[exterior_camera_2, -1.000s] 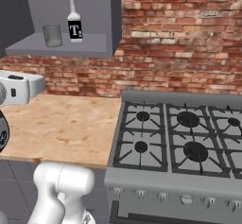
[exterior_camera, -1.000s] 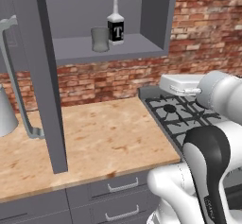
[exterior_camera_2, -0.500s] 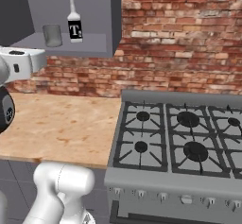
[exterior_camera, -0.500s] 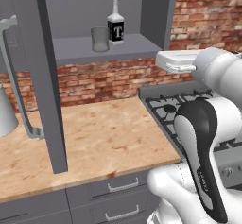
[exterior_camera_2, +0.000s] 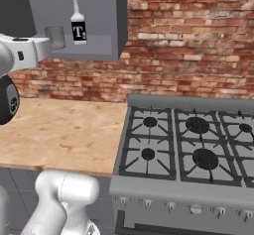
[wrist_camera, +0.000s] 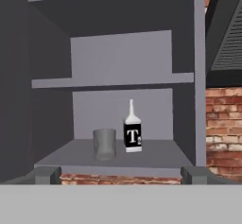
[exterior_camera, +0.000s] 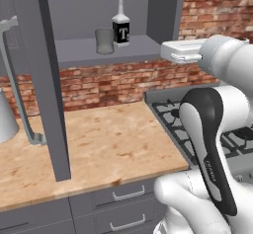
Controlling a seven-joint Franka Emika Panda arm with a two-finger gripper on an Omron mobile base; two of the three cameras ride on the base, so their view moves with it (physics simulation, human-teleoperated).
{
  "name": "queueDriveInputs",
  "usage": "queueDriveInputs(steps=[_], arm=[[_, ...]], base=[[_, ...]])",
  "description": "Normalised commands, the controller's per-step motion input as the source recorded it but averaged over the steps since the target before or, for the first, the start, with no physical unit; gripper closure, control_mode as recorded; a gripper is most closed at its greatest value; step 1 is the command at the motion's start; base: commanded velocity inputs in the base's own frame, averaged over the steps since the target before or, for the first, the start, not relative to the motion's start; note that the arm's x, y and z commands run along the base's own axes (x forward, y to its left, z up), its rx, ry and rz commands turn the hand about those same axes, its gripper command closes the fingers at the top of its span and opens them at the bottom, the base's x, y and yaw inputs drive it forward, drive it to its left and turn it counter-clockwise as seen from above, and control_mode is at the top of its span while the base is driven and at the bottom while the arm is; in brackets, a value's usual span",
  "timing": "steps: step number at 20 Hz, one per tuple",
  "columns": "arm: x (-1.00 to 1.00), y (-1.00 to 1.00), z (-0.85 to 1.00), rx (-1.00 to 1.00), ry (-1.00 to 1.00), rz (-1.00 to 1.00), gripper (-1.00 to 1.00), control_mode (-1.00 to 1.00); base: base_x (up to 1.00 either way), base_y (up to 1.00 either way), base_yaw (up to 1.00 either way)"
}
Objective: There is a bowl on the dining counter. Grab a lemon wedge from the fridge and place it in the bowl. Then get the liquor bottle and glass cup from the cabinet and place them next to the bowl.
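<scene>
Brick-backed wooden counter (exterior_camera: 108, 144) beside stove (exterior_camera_2: 198, 149)

Open cabinet (wrist_camera: 56, 124), front face unobstructed. The liquor bottle (wrist_camera: 132, 132) and glass cup (wrist_camera: 104, 144) are standing near each other at the middle of the lowest shelf (wrist_camera: 156, 158), leaving bare shelf toward both side walls. The upper shelf (wrist_camera: 113, 81) is limiting headroom above them. The open door (exterior_camera: 47, 80) is flanking the left edge.
</scene>
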Motion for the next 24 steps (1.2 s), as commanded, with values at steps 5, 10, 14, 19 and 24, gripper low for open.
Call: queueDriveInputs(steps=[5,10,14,19,24], arm=[[0.00,0.00,0.00,0.00,0.00,0.00,-1.00,-1.00],[0.00,0.00,0.00,0.00,0.00,0.00,-1.00,-1.00],[0.12,0.00,0.00,0.00,0.01,0.00,-1.00,-1.00],[0.34,0.00,0.03,0.00,0.11,0.00,-1.00,-1.00],[0.44,0.00,0.13,0.00,0.08,0.00,-1.00,-1.00]], base=[[0.00,0.00,0.00],[0.00,0.00,0.00],[0.00,0.00,0.00],[0.00,0.00,0.00],[0.00,0.00,0.00]])
